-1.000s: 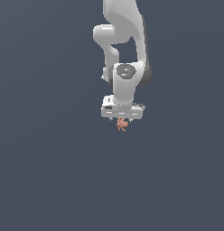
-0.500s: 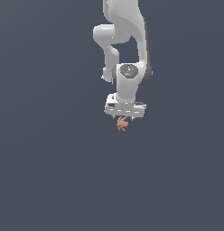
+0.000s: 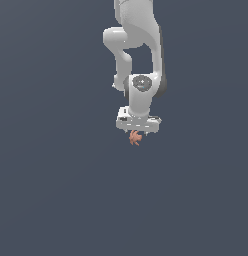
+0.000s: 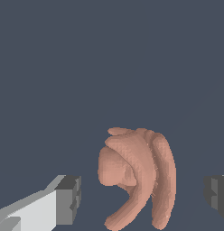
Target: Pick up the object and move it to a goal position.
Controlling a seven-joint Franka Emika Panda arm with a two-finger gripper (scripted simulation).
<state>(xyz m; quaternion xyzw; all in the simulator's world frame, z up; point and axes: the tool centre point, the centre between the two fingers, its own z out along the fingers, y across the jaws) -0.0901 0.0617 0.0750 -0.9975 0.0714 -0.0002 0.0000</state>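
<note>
Now the gripper (image 4: 141, 198) gapes wide around the object (image 4: 136, 178), neither pad seemingly touching it, so centre the lobed lump before closing squarely across its bulk.

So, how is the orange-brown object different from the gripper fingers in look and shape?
The object is orange-brown; the fingers have dark grey tips. The object is rounded and irregular, with curved lobes; the fingers are blocky and flat-faced. The object lies between the fingers, with a gap on each side.
</note>
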